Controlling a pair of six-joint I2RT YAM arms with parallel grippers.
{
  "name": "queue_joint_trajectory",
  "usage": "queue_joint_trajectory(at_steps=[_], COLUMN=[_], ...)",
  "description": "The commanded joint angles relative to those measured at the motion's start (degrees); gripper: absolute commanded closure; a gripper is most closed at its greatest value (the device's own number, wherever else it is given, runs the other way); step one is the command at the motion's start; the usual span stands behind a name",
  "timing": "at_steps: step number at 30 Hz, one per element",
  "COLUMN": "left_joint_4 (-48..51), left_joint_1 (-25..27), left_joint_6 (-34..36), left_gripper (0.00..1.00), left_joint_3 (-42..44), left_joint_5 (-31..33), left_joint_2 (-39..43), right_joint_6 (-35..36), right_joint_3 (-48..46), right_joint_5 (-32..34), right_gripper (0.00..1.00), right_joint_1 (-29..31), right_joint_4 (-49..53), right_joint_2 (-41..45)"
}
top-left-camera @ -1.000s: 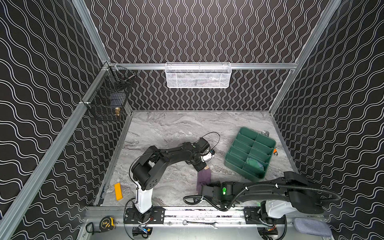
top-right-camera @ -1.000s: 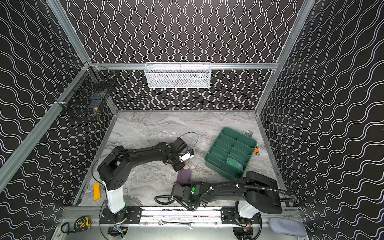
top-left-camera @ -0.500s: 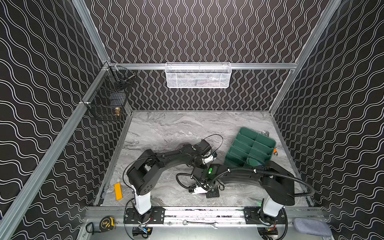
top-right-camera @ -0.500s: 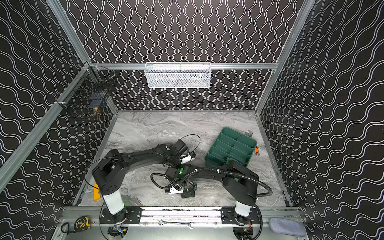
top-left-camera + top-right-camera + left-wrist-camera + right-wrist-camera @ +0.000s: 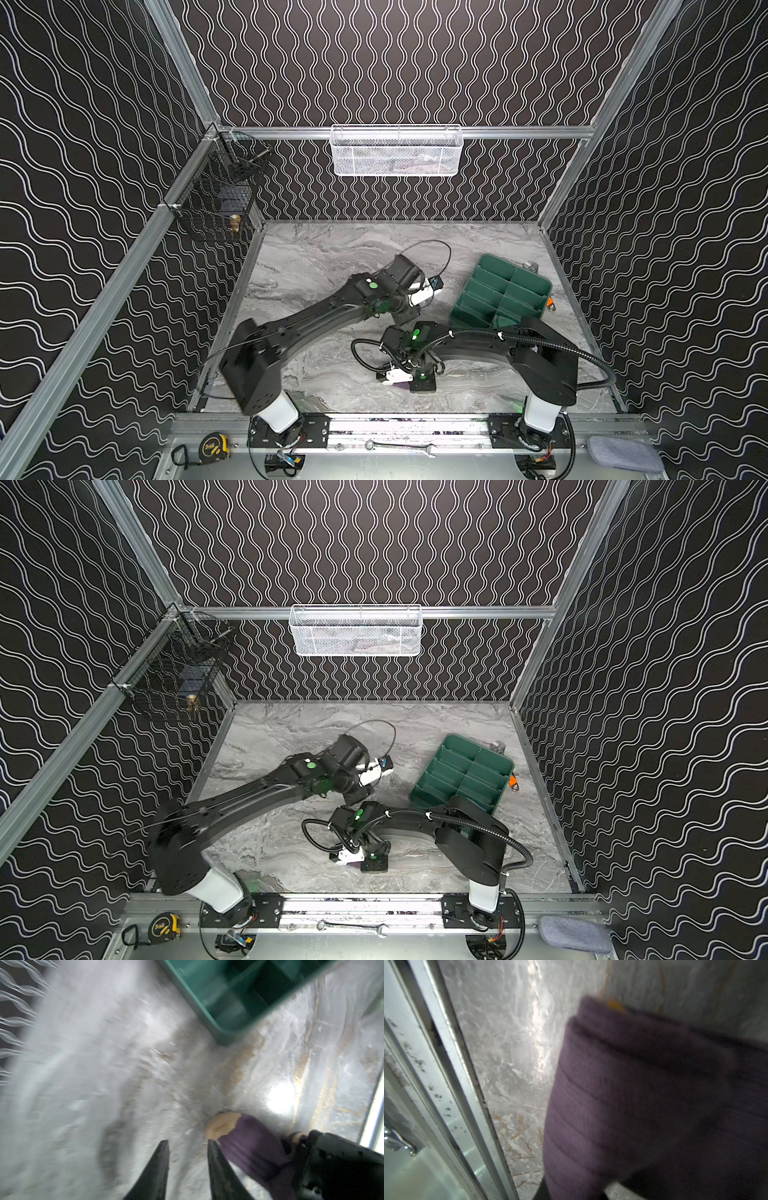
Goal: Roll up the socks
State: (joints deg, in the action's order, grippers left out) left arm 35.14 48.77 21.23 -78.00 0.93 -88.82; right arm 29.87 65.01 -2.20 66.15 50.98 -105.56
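A purple ribbed sock (image 5: 633, 1095) with a peach toe (image 5: 222, 1126) lies bunched on the marble table near the front middle. My right gripper (image 5: 409, 380) is shut on it from above, and folds of sock hide its fingertips in the right wrist view. In both top views only a sliver of the purple sock (image 5: 400, 385) (image 5: 353, 864) shows under that gripper. My left gripper (image 5: 188, 1141) is open with bare table between its fingers, just beside the peach toe and not touching it. In both top views the left gripper (image 5: 405, 322) (image 5: 355, 798) sits just behind the right wrist.
A green divided tray (image 5: 536, 286) stands at the right, close to both wrists. The front metal rail (image 5: 452, 1084) runs close beside the sock. A white mesh basket (image 5: 395, 151) hangs on the back wall and a black wire basket (image 5: 216, 199) on the left wall. A grey cloth pad (image 5: 623, 453) lies outside the front right.
The right arm swung from the front edge over the flat sock and gathered it toward the front. The left gripper opened, let go of the toe end and shifted slightly back.
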Motion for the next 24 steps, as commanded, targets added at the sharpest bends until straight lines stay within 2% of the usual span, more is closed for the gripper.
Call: queue_joint_trajectory(at_steps=[1,3,5,9,12,15,18,20,24], left_joint_4=[-1.01,-1.92,-1.26,5.23,9.98,12.15,12.95,11.58,4.42], left_joint_1=[-0.34,-0.47,-0.52,-0.46,-0.43,-0.21,1.36,4.77,18.58], left_joint_6=[7.47,11.41,15.44,24.17,29.43,28.42,26.47,24.85,23.01], left_gripper=[0.57,0.50,0.45,0.34,0.32,0.33,0.33,0.35,0.34], left_joint_3=[-1.12,-0.89,-0.74,1.63,5.62,10.25,15.56,19.85,28.80], left_joint_5=[9.57,10.75,8.58,-3.14,-9.89,-11.69,-11.66,-8.55,2.79], left_joint_2=[6.26,11.56,16.94,28.46,35.42,38.80,38.60,37.51,33.09], right_joint_6=[-0.69,-0.04,1.05,4.47,5.87,6.11,6.48,6.82,7.65], right_joint_3=[-2.37,-2.26,-2.06,-1.28,1.13,3.36,4.53,4.92,5.20], right_joint_5=[2.19,2.30,2.87,1.82,-0.55,-1.38,-2.10,-2.44,-2.81], right_gripper=[0.88,0.87,0.87,0.86,0.86,0.86,0.86,0.86,0.86], right_joint_1=[-0.38,-0.54,-0.81,-2.67,-5.26,-7.52,-9.18,-9.99,-11.16], right_joint_4=[-5.47,-7.26,-9.03,-11.08,-10.31,-9.99,-10.62,-11.05,-12.26], right_joint_2=[-2.81,-4.03,-4.80,-6.61,-10.41,-14.17,-16.70,-17.42,-18.19])
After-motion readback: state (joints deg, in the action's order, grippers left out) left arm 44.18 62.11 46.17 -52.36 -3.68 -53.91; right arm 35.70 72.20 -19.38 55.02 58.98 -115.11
